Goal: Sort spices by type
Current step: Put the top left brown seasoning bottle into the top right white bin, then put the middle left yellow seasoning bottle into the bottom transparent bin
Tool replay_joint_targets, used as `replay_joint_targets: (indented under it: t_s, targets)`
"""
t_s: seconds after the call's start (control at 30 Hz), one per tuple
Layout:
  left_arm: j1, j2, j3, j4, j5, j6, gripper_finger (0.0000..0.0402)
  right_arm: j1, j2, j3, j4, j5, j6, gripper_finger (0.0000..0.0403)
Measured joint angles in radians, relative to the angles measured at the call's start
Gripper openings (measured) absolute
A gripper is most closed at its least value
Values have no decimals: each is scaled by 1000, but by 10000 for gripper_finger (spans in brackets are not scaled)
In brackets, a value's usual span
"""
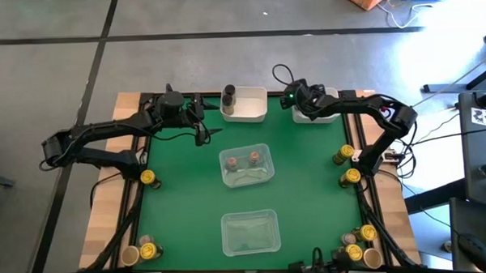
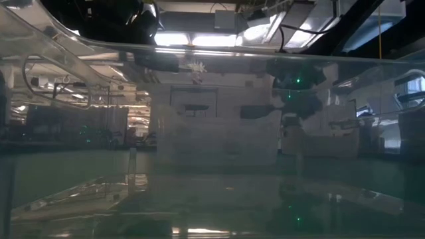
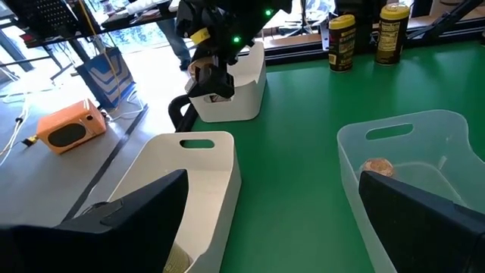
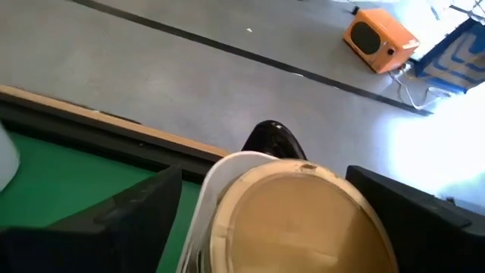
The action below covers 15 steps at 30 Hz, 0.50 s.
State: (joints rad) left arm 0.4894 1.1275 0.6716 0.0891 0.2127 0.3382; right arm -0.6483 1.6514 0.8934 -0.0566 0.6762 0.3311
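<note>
My right gripper (image 1: 300,102) is over the right white bin (image 1: 319,113) at the table's far edge, open around a tan-lidded jar (image 4: 299,216). My left gripper (image 3: 276,220) is open and empty above the mat, beside the left white bin (image 1: 250,108), in which two dark-lidded jars stand upright. Two reddish-brown-topped jars (image 1: 244,160) stand in the middle clear tray (image 1: 265,176). Yellow-lidded jars stand along the left rail (image 1: 147,179) and the right rail (image 1: 346,155). Tan-lidded jars stand at the near left corner (image 1: 130,255) and near right corner (image 1: 371,258). My right gripper has the tan-lidded jar between its two fingers (image 4: 132,220), which come down from above on either side of the jar's body. The lid (image 4: 303,205) faces up. The jar is upright in the bin's mouth. Whether its base rests on the bin's floor is hidden.
A second clear tray (image 1: 249,232) lies near the table's front edge and fills the low view. More yellow-lidded jars stand at the near left (image 1: 150,251) and near right (image 1: 366,232). A black cable loop (image 1: 282,71) lies behind the right bin. Bare green mat (image 1: 180,203) lies on either side of the trays.
</note>
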Motion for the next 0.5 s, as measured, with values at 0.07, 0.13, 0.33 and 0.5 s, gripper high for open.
replay_joint_targets:
  t_s: [0.07, 0.13, 0.33, 0.5]
  targets:
    - [0, 0, 0, 0, 0, -25, 375, 0, -10, 11, -13, -19, -29, 371]
    - [0, 0, 0, 0, 0, -44, 375, 0, -29, 20, -37, -23, -45, 371]
    - [-3, 0, 0, 0, 0, -48, 375, 0, -104, 63, -145, 5, -83, 371]
    - [-10, 0, 0, 0, 0, -61, 375, 1, -170, 90, -190, 0, -108, 371]
